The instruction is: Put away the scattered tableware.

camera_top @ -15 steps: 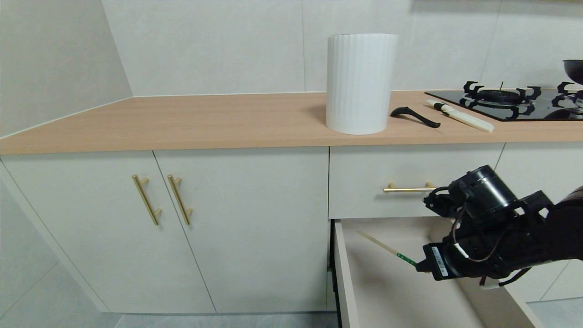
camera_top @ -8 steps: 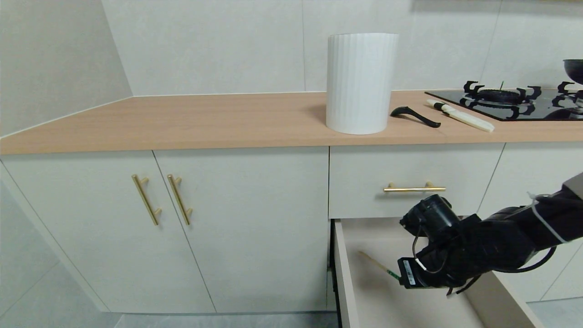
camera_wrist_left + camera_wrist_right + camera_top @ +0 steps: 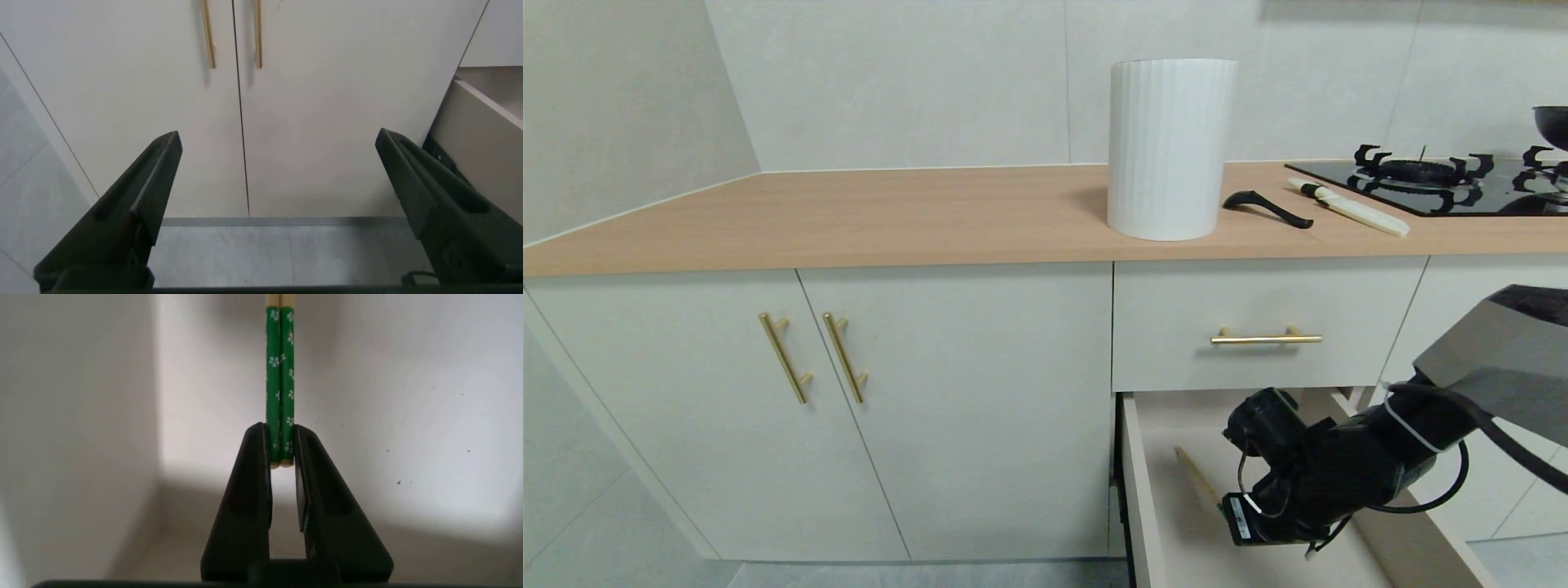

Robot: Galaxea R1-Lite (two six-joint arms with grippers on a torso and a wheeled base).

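Observation:
A pair of wooden chopsticks (image 3: 279,367) with green flowered ends is clamped between the fingers of my right gripper (image 3: 281,449). In the head view the right gripper (image 3: 1230,513) is low inside the open drawer (image 3: 1140,490), and the chopsticks (image 3: 1196,477) slant toward the drawer's back left, close to its floor. On the counter lie a black spoon (image 3: 1267,209) and a cream knife (image 3: 1349,209). My left gripper (image 3: 278,212) stands open with nothing between its fingers, facing the cabinet doors (image 3: 245,106).
A tall white ribbed container (image 3: 1168,149) stands on the wooden counter (image 3: 890,216) beside the spoon. A black gas hob (image 3: 1429,184) is at the far right. A shut drawer with a gold handle (image 3: 1264,338) sits just above the open one.
My right arm has gone down and to the left, carrying the chopsticks deeper into the open drawer. The things on the counter have not moved.

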